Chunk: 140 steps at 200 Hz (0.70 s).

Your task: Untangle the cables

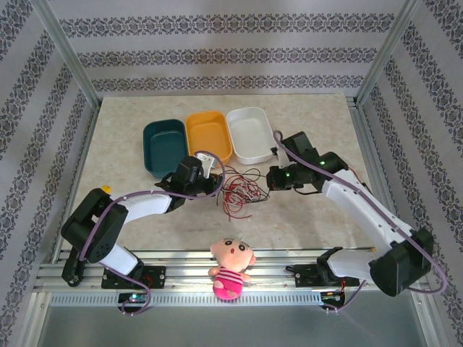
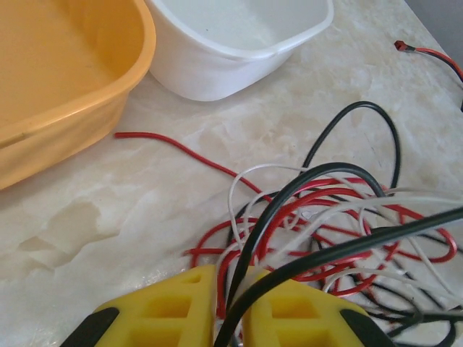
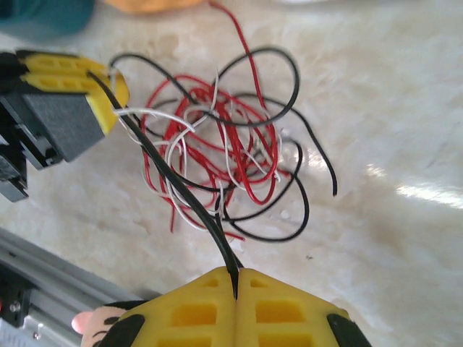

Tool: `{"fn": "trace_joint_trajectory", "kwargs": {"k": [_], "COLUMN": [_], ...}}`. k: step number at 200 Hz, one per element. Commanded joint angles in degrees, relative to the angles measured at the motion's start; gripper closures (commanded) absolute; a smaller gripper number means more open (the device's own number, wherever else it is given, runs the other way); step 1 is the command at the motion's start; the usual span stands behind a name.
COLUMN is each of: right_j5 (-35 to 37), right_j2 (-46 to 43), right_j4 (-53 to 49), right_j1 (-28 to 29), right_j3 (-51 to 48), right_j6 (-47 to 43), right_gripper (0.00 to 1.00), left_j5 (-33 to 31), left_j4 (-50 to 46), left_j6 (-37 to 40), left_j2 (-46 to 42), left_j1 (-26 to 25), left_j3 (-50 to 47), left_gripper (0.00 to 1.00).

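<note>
Pale marbled counter [image 1: 318,123] inside a wallpapered booth. Right in the middle of it, just on the near side of the orange tub [image 1: 208,134] and white tub [image 1: 249,134], sits the knot of cables [image 1: 239,189], red, white and black loops piled over one another. The left pincer [image 2: 228,289] is slightly open around a black cable [image 3: 181,195] at the heap's left side, with what looks like a second black strand through the same gap. The right pincer [image 3: 236,278] is pressed shut on that same black cable at the heap's right side, and the strand runs nearly straight between them. The step here, I'd say, is drawing this one strand free. Close the left pincer, then spread the arms slowly toward the left and right edges of the counter and lift a touch, so the black line rides over the red loops instead of cinching them. If the whole nest starts sliding along, ease off rather than pull harder.
</note>
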Motion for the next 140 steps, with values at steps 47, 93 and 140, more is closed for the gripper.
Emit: {"fn": "trace_joint_trajectory", "kwargs": {"k": [47,93,140], "right_j5": [5.21,-0.71,-0.85], "right_j2": [-6.73,-8.54,-9.05], "right_j4": [-1.84,6.15,10.40], "right_j1": [-3.11,-3.05,-3.05], "right_j3": [2.78,2.40,5.59], "right_j6": [-0.40,0.59,-0.90], "right_gripper": [1.00,1.00,1.00], "left_j5": [-3.15,-1.53,-1.59], "left_j4": [-3.39,-3.19,-3.95], "left_j6": [-0.36,0.73,1.88], "left_j2": [-1.44,-0.96,-1.03], "left_j1": [1.30,1.31,1.31], "left_j3": [-1.67,-1.24,-1.16], "left_gripper": [0.89,0.93,0.95]}}
